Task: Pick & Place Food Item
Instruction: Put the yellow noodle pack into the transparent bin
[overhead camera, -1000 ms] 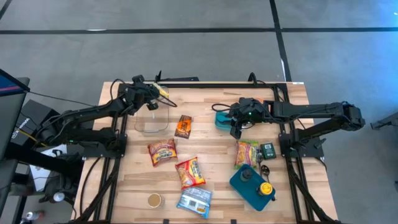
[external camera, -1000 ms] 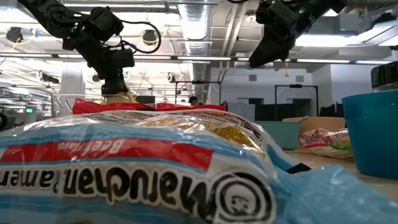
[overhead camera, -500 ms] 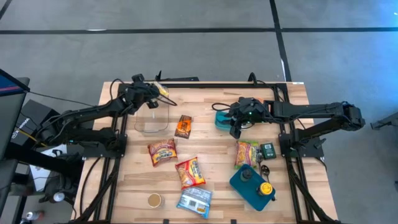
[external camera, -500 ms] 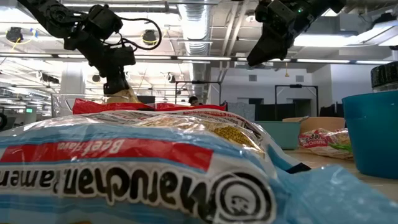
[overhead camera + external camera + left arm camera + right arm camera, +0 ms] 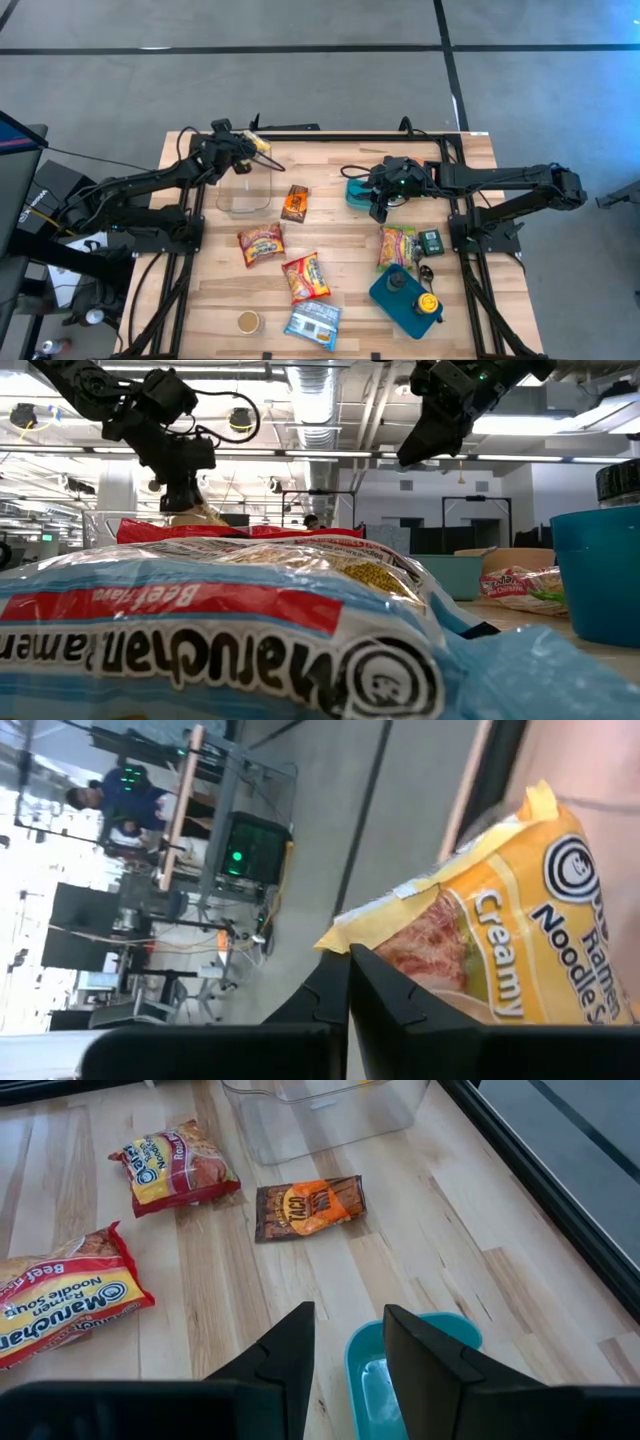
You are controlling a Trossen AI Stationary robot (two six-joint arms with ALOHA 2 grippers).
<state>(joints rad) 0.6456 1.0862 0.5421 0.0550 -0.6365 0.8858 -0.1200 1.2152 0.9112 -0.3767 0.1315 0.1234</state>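
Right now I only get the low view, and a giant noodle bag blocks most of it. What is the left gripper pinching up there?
Observer: The left gripper is shut on the edge of a yellow creamy ramen packet.
Operator: Where is that over the table?
Observer: From above, it hangs near the back edge of the clear plastic tub.
Operator: And the right one?
Observer: The right gripper is open and holds nothing. It sits above a teal bowl.
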